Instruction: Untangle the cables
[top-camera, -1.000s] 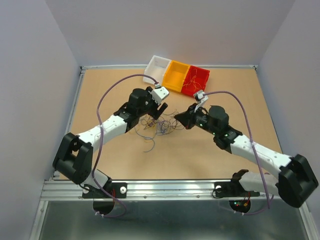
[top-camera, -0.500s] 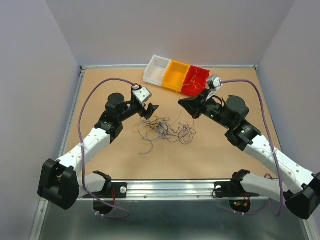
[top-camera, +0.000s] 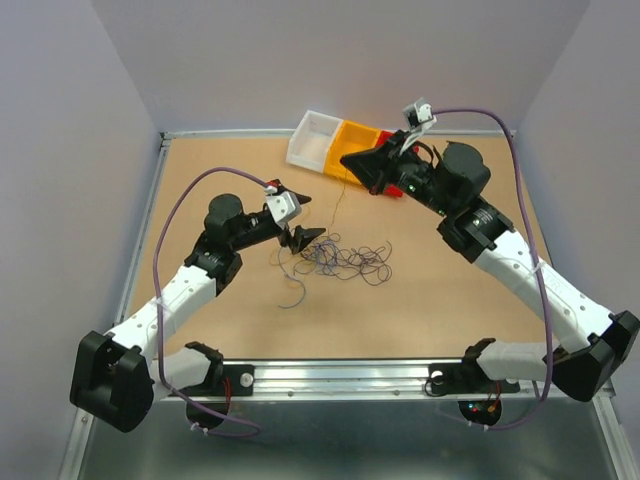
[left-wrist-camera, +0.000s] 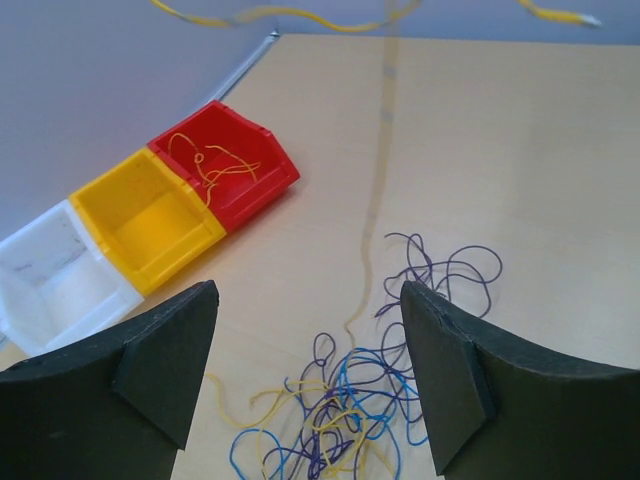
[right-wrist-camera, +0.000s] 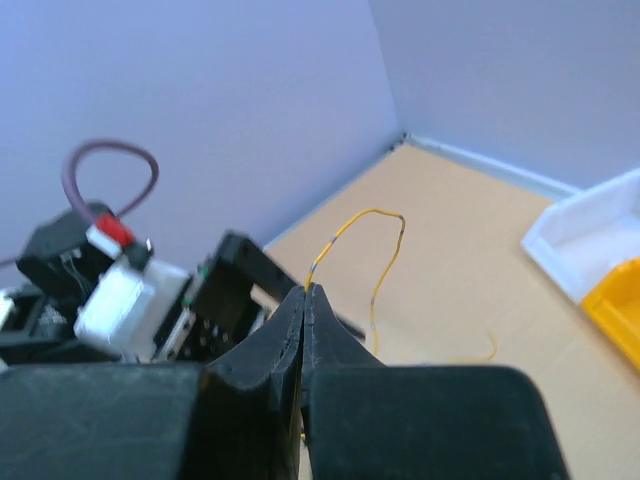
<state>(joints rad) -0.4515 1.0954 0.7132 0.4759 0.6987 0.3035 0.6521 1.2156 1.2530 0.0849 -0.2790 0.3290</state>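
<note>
Pinching one yellow strand (right-wrist-camera: 384, 268), the right pincer (right-wrist-camera: 305, 292) is holding it high, possibly snagged below; the left pincer (left-wrist-camera: 308, 300) is gaping over the cables (top-camera: 345, 260) on the table (top-camera: 200, 180): light, springy, best taken by loose ends.

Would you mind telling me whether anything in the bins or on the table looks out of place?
The red bin holds yellow-orange wires, while the yellow bin beside it is empty, which looks mismatched. Otherwise only one loose strand lies apart from the tangle.
</note>
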